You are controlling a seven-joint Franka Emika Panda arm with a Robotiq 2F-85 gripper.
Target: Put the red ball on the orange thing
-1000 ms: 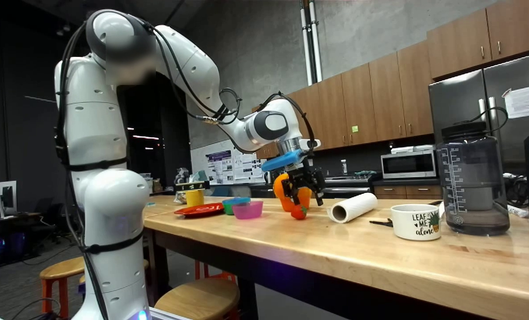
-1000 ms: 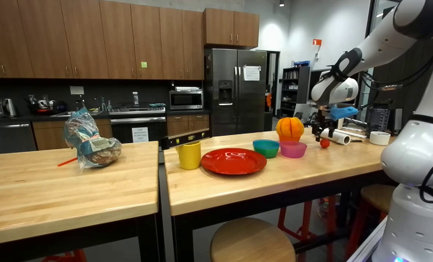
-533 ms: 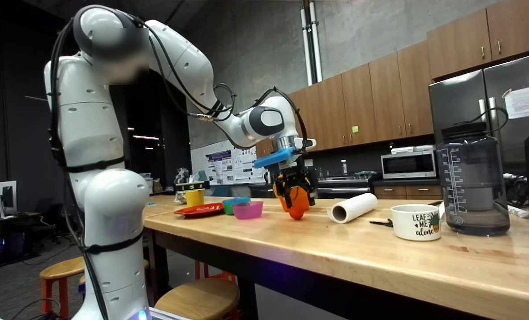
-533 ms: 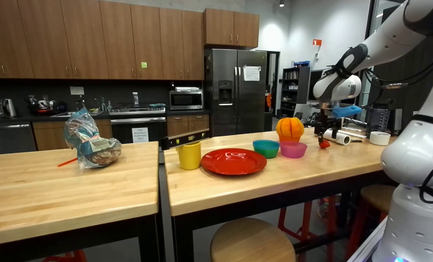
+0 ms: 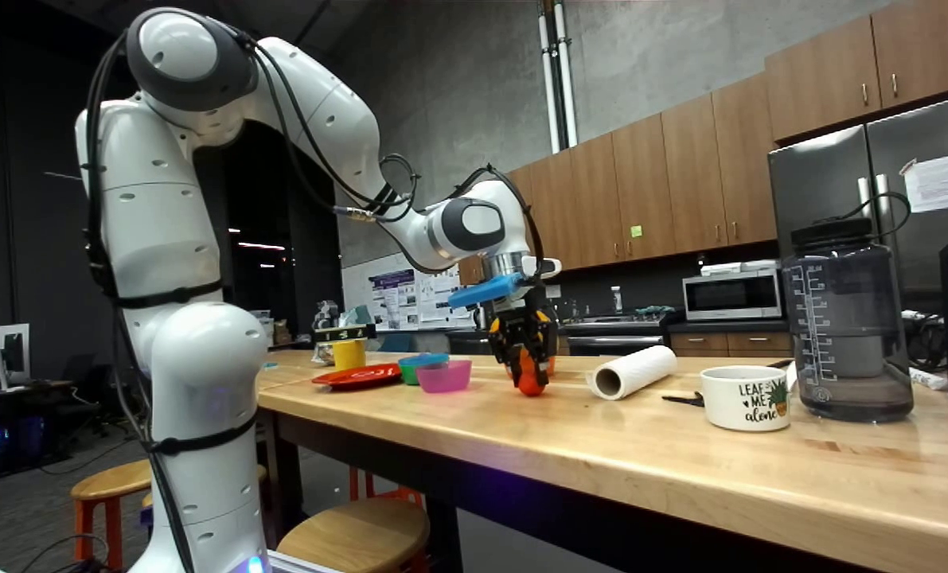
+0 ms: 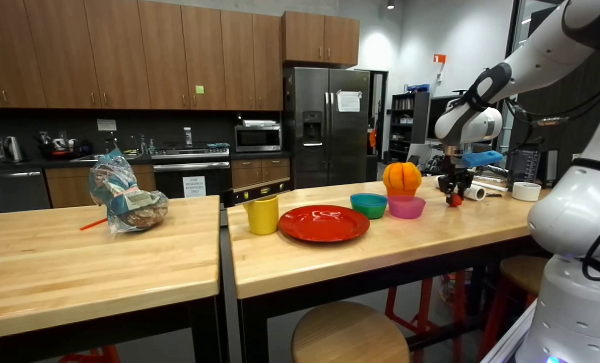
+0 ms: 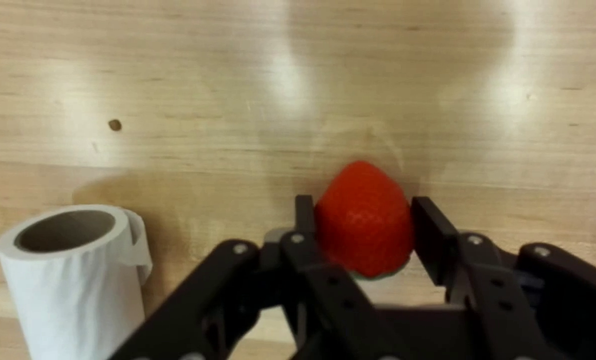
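The red ball (image 7: 363, 222) is strawberry-shaped with a sliver of green at its near edge. It sits between the two black fingers of my gripper (image 7: 362, 202), both against its sides. In both exterior views the ball (image 5: 531, 387) (image 6: 455, 200) is at the fingertips, at table level. I cannot tell whether it still touches the table. The orange thing (image 6: 402, 176) is round and ribbed, with a darker orange lower part, and stands left of the gripper in that exterior view. In an exterior view it (image 5: 552, 365) is mostly hidden behind the gripper. It is out of the wrist view.
A white paper roll (image 7: 72, 285) lies beside the gripper. A pink bowl (image 6: 406, 206), a green-blue bowl (image 6: 369, 205), a red plate (image 6: 324, 223) and a yellow cup (image 6: 263, 215) stand along the table. A white mug (image 5: 746, 398) and a large bottle (image 5: 848, 334) stand at the other end.
My gripper has come down and its fingers, apart around the ball before, have closed on it. The wrist has shifted slightly sideways. The ball has shifted slightly; the other objects are unmoved.
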